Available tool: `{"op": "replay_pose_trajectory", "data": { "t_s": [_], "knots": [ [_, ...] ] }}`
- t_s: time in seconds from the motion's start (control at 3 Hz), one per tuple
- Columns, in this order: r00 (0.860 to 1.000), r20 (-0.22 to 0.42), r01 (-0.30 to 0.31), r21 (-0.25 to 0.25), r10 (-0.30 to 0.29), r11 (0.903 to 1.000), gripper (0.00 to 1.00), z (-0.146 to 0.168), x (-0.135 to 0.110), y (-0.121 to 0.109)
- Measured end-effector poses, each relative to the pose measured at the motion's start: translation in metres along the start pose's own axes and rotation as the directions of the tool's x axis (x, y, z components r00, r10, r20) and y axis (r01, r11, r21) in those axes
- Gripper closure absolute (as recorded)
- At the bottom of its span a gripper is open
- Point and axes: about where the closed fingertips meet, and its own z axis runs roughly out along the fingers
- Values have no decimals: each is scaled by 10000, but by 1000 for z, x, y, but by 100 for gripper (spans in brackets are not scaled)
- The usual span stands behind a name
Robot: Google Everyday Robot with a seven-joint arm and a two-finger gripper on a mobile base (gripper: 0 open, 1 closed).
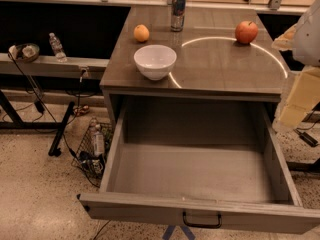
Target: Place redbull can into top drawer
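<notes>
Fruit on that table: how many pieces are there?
2: an orange at the back left, an apple at the back right. None seem hidden. The claw hangs beside the right edge of the table.

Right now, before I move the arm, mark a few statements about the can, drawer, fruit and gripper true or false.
1. The drawer is pulled open with nothing seen inside. True.
2. The can lies in the drawer. False: it stands upright at the back of the countertop.
3. The bowl sits near the countertop's front edge. True.
4. In the view, the apple is left of the orange. False: the apple is to the right.
5. The gripper grips the can. False: it is at the view's right edge, far from the can.
</notes>
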Motion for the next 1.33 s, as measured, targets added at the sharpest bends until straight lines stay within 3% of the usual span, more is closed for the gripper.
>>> {"op": "replay_pose_trajectory", "data": {
  "t_s": [0.33,0.67,1.0,1.33],
  "knots": [
    [10000,1,0,2,0,10000,0,0,0,0],
    [9993,333,-146,147,141,9998,0,17,-3,-39],
    [9955,929,-226,438,184,9988,0,60,-24,-119],
    [9848,1731,12,693,-132,9976,0,108,-69,-189]
  ]
}}
